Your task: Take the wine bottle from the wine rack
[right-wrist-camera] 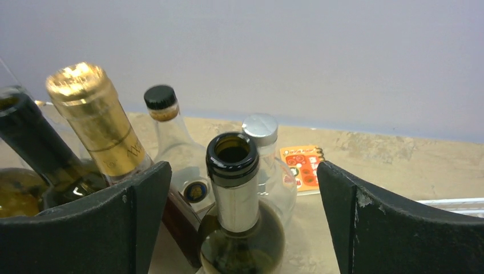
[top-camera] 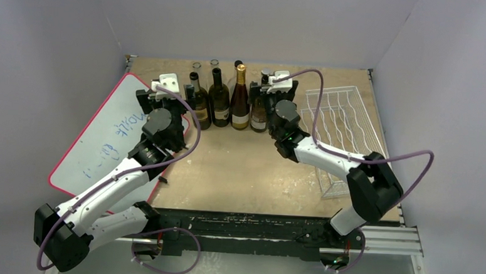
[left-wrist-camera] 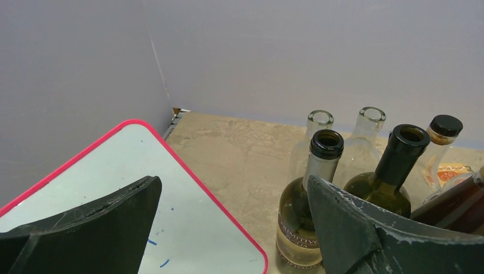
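Right gripper (right-wrist-camera: 242,168), wide open, is straddling the wine bottle (right-wrist-camera: 232,200), seemingly parking it at the table's (top-camera: 226,174) far edge; left gripper (left-wrist-camera: 234,188) is likewise gaping wide.

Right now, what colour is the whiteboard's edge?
Red, best seen on the whiteboard in the left wrist view.

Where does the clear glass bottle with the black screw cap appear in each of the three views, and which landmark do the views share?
Top external: the clear glass bottle with the black screw cap is at top centre, in the back row, mostly hidden behind the gold-foil bottle.
Left wrist: the bottle is at far right, mid-height.
Right wrist: the bottle is upper left of centre.
Shared landmark: the dark-necked green bottle, to its left in every view.
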Available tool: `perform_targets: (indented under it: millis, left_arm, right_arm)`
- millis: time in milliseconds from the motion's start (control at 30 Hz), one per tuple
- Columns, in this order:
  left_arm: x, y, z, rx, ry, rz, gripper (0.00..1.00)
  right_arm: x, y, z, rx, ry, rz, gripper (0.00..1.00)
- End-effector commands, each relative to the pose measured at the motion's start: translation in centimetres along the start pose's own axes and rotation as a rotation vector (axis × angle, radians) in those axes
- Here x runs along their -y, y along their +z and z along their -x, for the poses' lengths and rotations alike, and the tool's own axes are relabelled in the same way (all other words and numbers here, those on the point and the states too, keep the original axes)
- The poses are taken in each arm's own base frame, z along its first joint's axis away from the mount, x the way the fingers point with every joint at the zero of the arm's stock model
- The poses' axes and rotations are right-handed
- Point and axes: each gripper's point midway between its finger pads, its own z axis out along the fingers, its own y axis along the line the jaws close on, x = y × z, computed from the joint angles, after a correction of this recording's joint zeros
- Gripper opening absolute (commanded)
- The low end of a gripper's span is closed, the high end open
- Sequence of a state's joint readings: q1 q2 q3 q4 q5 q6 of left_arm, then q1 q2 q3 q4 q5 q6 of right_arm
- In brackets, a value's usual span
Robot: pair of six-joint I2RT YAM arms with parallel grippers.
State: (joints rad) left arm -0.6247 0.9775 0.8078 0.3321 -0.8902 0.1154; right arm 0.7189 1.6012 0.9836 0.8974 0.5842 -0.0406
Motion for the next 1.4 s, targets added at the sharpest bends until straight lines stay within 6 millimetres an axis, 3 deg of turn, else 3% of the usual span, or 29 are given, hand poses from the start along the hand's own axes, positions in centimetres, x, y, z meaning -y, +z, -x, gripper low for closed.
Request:
perform_targets:
  millis: [0,267,333,400,500,567,633,700,833,1000,1367]
  left_arm:
    - [-1.4,-0.2,3.5,0.073,-0.080,0.034,1.00]
    - [-2.1,0.0,3.0,0.067,-0.038,0.068,1.00]
    - [-2.3,-0.2,3.4,0.079,-0.047,0.064,1.00]
    - [-2.4,-0.7,4.5,0.083,-0.071,0.044,1.00]
    - [-2.7,-1.7,7.5,0.095,-0.169,-0.019,1.00]
    - [-1.7,-2.7,10.0,0.082,-0.214,-0.140,1.00]
    - [-1.1,-4.0,13.8,0.079,-0.279,-0.257,1.00]
    - [-0.5,-5.1,16.2,0.042,-0.345,-0.334,1.00]
    - [0.3,-7.3,20.5,0.017,-0.471,-0.475,1.00]
    - [-0.3,-8.7,23.2,0.073,-0.552,-0.536,1.00]
    - [-1.4,-8.2,23.0,0.122,-0.508,-0.480,1.00]
  right_arm:
    - [1.6,-1.7,5.6,0.074,0.048,-0.011,1.00]
    - [6.6,-7.5,6.6,-0.060,0.062,-0.098,1.00]
    - [7.7,-9.0,7.5,-0.104,0.076,-0.116,1.00]
    - [8.7,-10.6,9.8,-0.120,0.078,-0.111,1.00]
    - [10.8,-13.6,13.9,-0.117,0.101,-0.112,1.00]
    - [12.6,-16.1,17.0,-0.085,0.111,-0.114,1.00]
    - [14.3,-18.4,20.1,-0.044,0.125,-0.109,1.00]
    - [16.0,-20.5,23.7,0.029,0.162,-0.114,1.00]
    - [17.8,-23.7,27.9,0.101,0.202,-0.085,1.00]
    - [19.3,-25.0,30.1,0.143,0.209,-0.113,1.00]
    - [18.6,-24.7,31.4,0.195,0.195,-0.073,1.00]
